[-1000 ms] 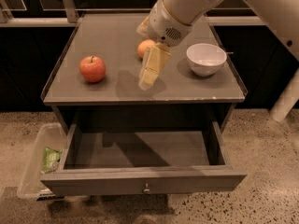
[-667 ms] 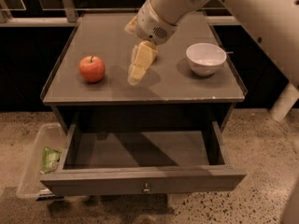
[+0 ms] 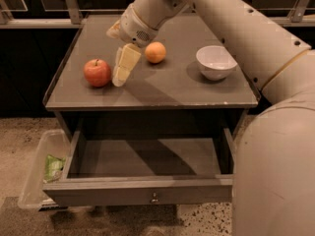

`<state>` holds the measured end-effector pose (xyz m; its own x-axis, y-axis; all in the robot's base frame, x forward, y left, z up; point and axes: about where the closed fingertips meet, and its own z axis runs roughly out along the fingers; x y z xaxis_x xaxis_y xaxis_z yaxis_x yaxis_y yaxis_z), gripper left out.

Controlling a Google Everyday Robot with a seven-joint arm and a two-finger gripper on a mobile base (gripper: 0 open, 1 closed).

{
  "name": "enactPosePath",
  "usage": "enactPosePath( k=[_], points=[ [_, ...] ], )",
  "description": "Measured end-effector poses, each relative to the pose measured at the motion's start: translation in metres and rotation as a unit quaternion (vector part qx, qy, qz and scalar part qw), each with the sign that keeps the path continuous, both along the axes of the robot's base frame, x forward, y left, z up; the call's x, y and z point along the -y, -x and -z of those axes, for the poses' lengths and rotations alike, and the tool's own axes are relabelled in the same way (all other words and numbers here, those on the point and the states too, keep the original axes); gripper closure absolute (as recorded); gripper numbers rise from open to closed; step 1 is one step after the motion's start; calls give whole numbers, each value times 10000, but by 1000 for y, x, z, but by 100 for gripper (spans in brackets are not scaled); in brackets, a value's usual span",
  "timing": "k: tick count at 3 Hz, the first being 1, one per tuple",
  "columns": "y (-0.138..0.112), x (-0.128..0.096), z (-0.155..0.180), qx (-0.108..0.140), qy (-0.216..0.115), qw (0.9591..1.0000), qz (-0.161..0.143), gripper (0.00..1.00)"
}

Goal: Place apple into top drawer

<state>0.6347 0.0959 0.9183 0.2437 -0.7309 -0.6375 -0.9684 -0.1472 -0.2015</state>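
Pincer (image 3: 119, 78), fully open, was held just right of apple (image 3: 97, 73); centring over it before closing was judged necessary.

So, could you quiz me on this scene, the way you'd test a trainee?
1. True or false: the apple already lies in the top drawer.
2. Where is the gripper? A) inside the top drawer B) over the tabletop, just beside the apple C) down by the floor
3. Fill in: the small fruit between the gripper and the white bowl is coloured ____.

Key: 1 false; 2 B; 3 orange.
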Motion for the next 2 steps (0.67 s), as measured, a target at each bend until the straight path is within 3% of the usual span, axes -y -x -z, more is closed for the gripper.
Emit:
enactPosePath(
  k=[2],
  points=[
    [-9,-60,28,-278,-136,9979,-564,0]
  ],
)
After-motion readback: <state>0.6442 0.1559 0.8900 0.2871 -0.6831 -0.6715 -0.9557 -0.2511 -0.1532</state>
